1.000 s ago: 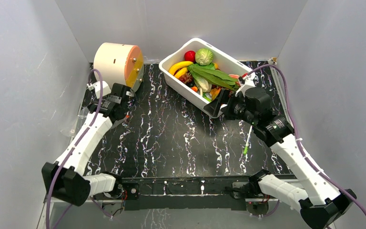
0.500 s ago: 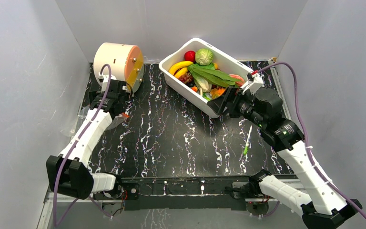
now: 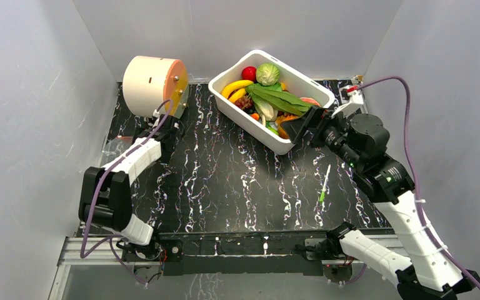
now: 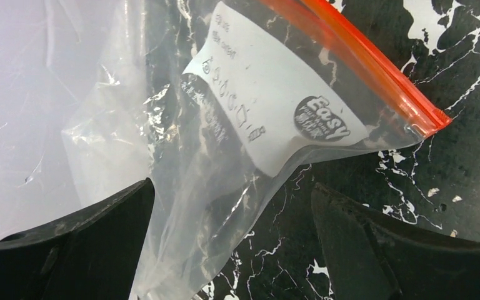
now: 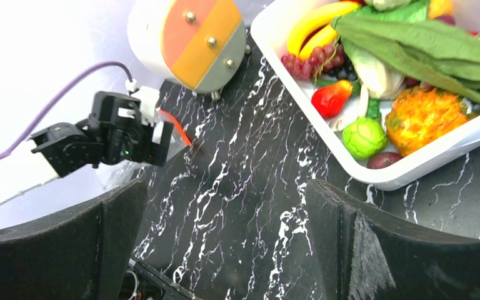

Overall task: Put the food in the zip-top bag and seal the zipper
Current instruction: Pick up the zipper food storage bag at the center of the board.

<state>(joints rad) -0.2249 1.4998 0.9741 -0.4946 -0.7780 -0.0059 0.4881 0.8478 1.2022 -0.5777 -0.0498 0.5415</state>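
Left claw (image 4: pixel 230 190): we see it swung in to the left wall and spread wider than a second ago; both fingers stand far apart, gripping nothing
Zip-top bag (image 4: pixel 244 112): it lies crumpled just under that claw, at the table's left edge against the wall, with nothing in it
Bag's long axis: it runs from the wall out toward the table's middle, mouth end away from the wall
Zipper (image 4: pixel 362 62): it slants across the mouth edge; we cannot tell whether it is pressed shut
Meaning: we judge a grab at the bag comes next, and no filling is done yet
Food (image 3: pixel 269 94): all piled in the white tub (image 3: pixel 244 119), well apart from the bag
Right claw (image 3: pixel 300 122): shifted right along the tub's near corner, fingers wide, empty
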